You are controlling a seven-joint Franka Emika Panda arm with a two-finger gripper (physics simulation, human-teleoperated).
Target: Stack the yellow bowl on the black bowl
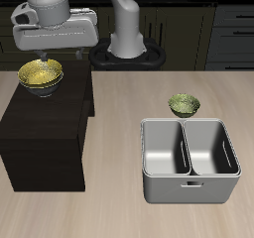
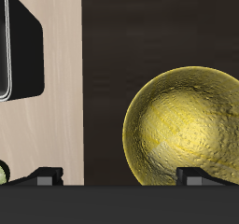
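Observation:
The yellow bowl (image 1: 40, 76) sits on top of the dark cabinet (image 1: 50, 123), near its back corner. In the wrist view it (image 2: 187, 130) is round and golden with a speckled inside. A dark edge shows under it in the exterior view. I cannot tell whether that is the black bowl, and no silvery-grey inside shows anywhere. My gripper (image 1: 45, 58) hangs just above the yellow bowl. In the wrist view the gripper (image 2: 119, 177) is open and empty, with one fingertip (image 2: 193, 176) over the bowl's rim and the other over the table beside the cabinet.
A small olive-green bowl (image 1: 184, 105) stands on the table behind the grey double bin (image 1: 189, 168). The bin's corner (image 2: 19, 46) shows in the wrist view. The robot's base (image 1: 127, 46) stands at the table's back.

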